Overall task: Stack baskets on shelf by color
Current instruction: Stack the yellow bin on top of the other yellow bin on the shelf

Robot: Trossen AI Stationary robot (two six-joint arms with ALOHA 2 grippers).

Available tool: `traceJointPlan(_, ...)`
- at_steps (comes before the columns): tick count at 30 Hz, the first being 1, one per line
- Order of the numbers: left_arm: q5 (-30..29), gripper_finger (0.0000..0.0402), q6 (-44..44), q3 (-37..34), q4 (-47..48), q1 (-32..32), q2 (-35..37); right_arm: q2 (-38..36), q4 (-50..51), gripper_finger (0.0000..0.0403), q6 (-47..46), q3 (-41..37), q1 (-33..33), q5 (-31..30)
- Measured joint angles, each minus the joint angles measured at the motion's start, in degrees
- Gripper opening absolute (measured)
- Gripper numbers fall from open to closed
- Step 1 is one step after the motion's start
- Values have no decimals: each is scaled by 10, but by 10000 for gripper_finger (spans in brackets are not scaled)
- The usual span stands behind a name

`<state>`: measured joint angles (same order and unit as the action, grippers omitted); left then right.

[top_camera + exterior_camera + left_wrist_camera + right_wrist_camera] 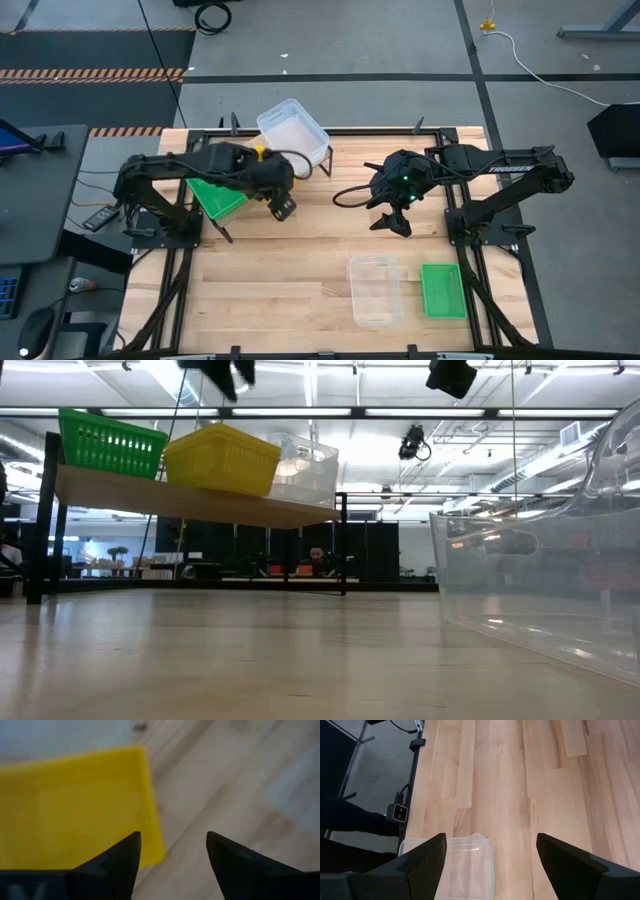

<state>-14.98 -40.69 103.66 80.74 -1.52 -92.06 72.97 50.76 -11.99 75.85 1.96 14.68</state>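
Note:
On the shelf [200, 502] at the table's far left, a green basket [110, 442], a yellow basket [222, 458] and a clear basket [305, 468] stand side by side on their bottoms. My left gripper [172, 855] hangs open above the shelf's near edge, over the yellow basket [75, 810], with nothing between its fingers. My right gripper [392, 222] stands open above the table's middle, right of the shelf. On the tabletop near the front right lie a clear basket [375, 290] and a green basket [442, 290], both bottom down.
My left arm [230, 165] covers most of the yellow basket in the high view. The shelf's black frame legs [344, 545] stand on the tabletop. Bare wood [260, 290] lies between the shelf and the table's near edge. The clear basket [540, 580] stands close before the low camera.

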Motion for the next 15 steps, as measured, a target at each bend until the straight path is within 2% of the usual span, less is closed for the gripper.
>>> traceJointPlan(4,-15,235,-16,-25,26,1,-17,0,0,314,0,0,0,0)
traceJointPlan(9,-13,238,-17,-57,-3,4,-18,0,0,314,0,0,0,2)
traceJointPlan(15,-16,232,7,-59,5,5,-26,0,2,314,1,0,0,2)
